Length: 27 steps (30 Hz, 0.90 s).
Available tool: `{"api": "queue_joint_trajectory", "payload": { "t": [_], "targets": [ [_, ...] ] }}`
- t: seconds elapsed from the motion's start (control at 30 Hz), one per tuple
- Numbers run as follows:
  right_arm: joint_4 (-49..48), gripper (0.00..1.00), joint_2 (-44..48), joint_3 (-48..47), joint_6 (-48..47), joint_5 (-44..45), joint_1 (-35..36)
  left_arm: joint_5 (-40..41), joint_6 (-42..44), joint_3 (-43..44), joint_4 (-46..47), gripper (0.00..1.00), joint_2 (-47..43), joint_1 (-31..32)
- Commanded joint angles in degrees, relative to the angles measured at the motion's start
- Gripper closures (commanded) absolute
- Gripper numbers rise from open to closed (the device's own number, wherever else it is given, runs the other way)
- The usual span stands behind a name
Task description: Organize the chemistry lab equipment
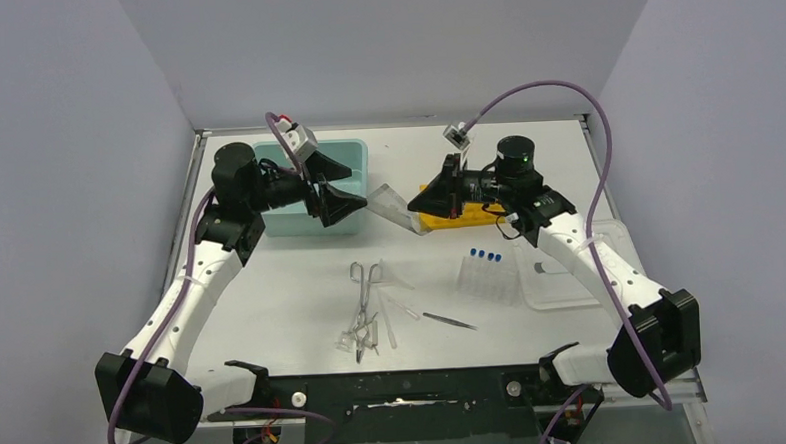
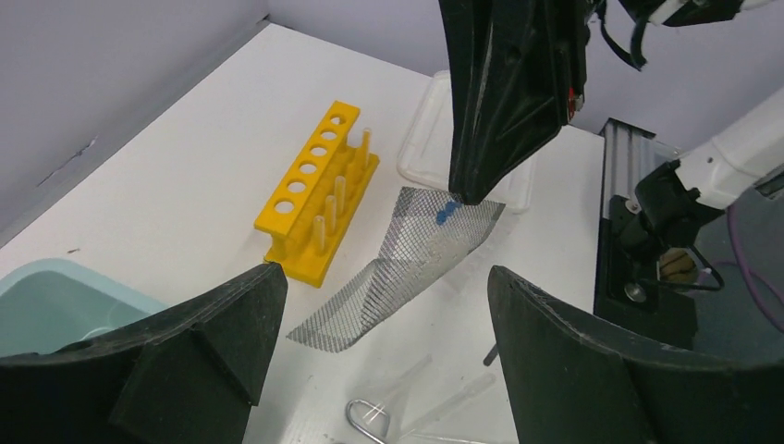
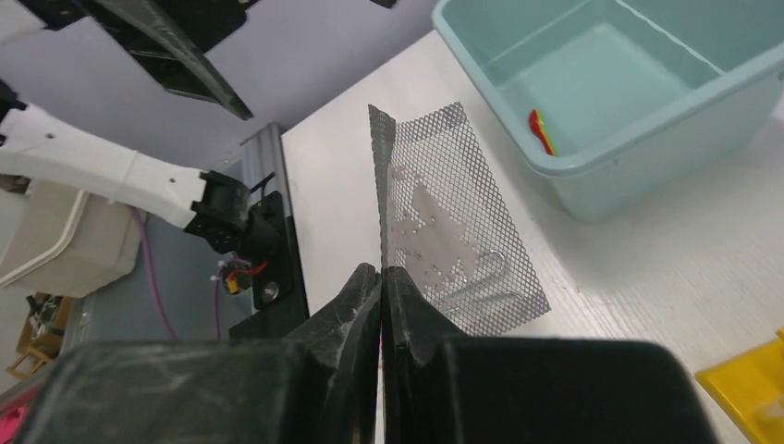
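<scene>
Far left: teal tub (image 1: 287,223), left gripper (image 1: 333,190) at its right rim, fingers spread wide, empty. Right of that: yellow tube rack (image 1: 474,215). Between the two: wire mesh sheet (image 3: 453,222), pinched at one edge by right gripper (image 3: 381,287), fingers pressed together on it. Likely light, springy, sagging, with snaggy edges. Best taken flat at a free corner. Near centre: forceps (image 1: 365,298), tweezers (image 1: 449,321).

Grey wire mesh (image 3: 453,213) pinched, tilted, in right hand (image 3: 381,277); forceps (image 1: 365,301), droppers (image 1: 401,308), tweezers (image 1: 449,321), blue-capped tubes (image 1: 485,255) lie flat on tabletop (image 1: 301,276).
</scene>
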State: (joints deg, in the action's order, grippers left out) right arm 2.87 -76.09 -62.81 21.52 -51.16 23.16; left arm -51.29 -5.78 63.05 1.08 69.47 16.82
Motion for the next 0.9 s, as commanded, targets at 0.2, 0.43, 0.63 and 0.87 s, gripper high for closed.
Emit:
{"api": "queue_joint_trajectory", "payload": {
  "t": [0.2,0.43,0.63,0.87],
  "targets": [
    [-17.88,1.00,3.74,2.87,11.80,-12.85,-1.30,-14.62,-0.67,1.72,5.83,0.21,-0.24,-0.11],
    [-23.24,1.00,2.26,3.75,15.75,-14.16,-1.35,-16.03,-5.64,-0.67,12.10,0.23,0.48,1.53],
    [-26.59,1.00,1.41,4.44,18.24,-14.41,-1.28,-15.74,-4.51,-0.13,10.05,0.43,1.55,3.53],
    [-27.41,1.00,1.25,4.96,18.83,-14.41,-1.21,-14.51,-1.93,0.85,7.11,0.71,2.97,5.19]
  ]
}}
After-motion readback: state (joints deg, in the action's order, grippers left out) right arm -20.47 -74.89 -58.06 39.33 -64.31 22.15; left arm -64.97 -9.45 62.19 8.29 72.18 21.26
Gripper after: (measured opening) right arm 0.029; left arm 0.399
